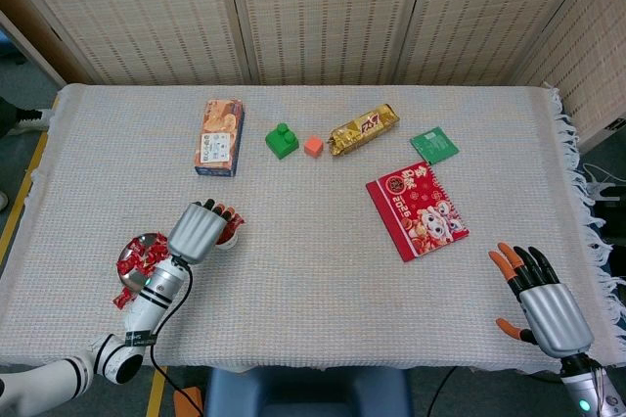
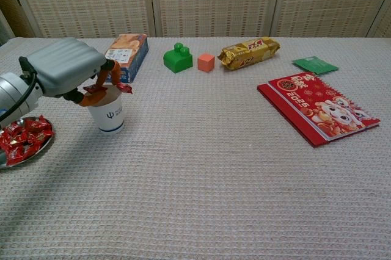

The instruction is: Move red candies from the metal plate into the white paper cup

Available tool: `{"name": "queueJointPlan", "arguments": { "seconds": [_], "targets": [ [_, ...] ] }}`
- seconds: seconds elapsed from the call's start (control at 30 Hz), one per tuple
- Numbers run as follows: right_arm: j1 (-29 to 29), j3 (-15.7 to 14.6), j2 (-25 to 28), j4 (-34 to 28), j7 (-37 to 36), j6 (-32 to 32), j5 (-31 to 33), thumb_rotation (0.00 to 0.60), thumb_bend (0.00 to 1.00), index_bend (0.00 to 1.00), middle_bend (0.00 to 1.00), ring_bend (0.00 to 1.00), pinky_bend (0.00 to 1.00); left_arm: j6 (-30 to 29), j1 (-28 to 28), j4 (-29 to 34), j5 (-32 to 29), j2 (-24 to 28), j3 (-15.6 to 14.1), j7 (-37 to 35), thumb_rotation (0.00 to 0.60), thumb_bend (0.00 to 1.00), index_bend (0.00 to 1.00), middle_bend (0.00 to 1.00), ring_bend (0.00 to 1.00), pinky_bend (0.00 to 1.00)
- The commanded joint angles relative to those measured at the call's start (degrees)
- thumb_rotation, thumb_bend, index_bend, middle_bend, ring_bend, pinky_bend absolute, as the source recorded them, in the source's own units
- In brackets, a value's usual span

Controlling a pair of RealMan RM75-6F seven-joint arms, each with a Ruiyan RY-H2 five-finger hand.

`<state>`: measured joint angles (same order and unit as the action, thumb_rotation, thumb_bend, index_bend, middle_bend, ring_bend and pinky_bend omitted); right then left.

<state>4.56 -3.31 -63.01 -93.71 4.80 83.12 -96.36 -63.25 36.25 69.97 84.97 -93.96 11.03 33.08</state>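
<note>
Many crinkly red candies [image 2: 22, 140]; shiny round metal plate [image 1: 144, 240]

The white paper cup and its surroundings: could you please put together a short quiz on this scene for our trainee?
1. True or false: the left hand is above the white paper cup.
2. Which lies nearest the red 2026 calendar? A) metal plate B) green packet C) biscuit box
3. What small item sits between the green block and the gold snack bar?

Key: 1 true; 2 B; 3 the orange cube.
</note>
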Motion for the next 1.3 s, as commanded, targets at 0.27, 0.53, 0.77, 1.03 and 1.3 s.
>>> {"name": "queueJointPlan", "arguments": {
  "seconds": [0.27, 0.53, 0.77, 1.03, 1.3],
  "targets": [
    [0.1, 0.0, -0.3, -0.1, 0.6, -0.1, 0.0, 0.600, 0.05, 0.00, 0.00, 0.00, 0.00, 0.1, -0.3, 4.6, -1.9, 3.4, -1.4, 1.3, 0.600, 0.52, 0.33, 0.44, 0.39, 0.70],
    [0.2, 0.1, -0.5, -0.1, 0.9, -0.5, 0.3, 0.600, 0.05, 0.00, 0.00, 0.00, 0.00, -1.2, -0.8, 7.5, -1.5, 4.6, -2.7, -0.7, 0.600, 0.49, 0.31, 0.42, 0.39, 0.72],
    [0.4, 0.0, -0.6, -0.1, 0.9, -0.8, 0.2, 0.600, 0.05, 0.00, 0.00, 0.00, 0.00, -2.6, 0.6, 7.2, 0.8, 2.2, -2.7, -7.3, 0.600, 0.42, 0.14, 0.17, 0.12, 0.34],
    [0.5, -0.1, -0.2, 0.0, 0.1, -1.0, 0.2, 0.600, 0.05, 0.00, 0.00, 0.00, 0.00, -2.7, 2.7, 6.3, 2.3, -3.0, -3.3, -6.8, 0.600, 0.40, 0.09, 0.13, 0.11, 0.26],
    [0.2, -0.5, 0.5, 0.2, -1.3, 0.1, -0.7, 0.600, 0.05, 0.00, 0.00, 0.00, 0.00, -8.7, -4.0, 14.5, 4.1, 3.2, -9.9, -0.4, 0.600, 0.41, 0.10, 0.14, 0.11, 0.45]
  ]
}}
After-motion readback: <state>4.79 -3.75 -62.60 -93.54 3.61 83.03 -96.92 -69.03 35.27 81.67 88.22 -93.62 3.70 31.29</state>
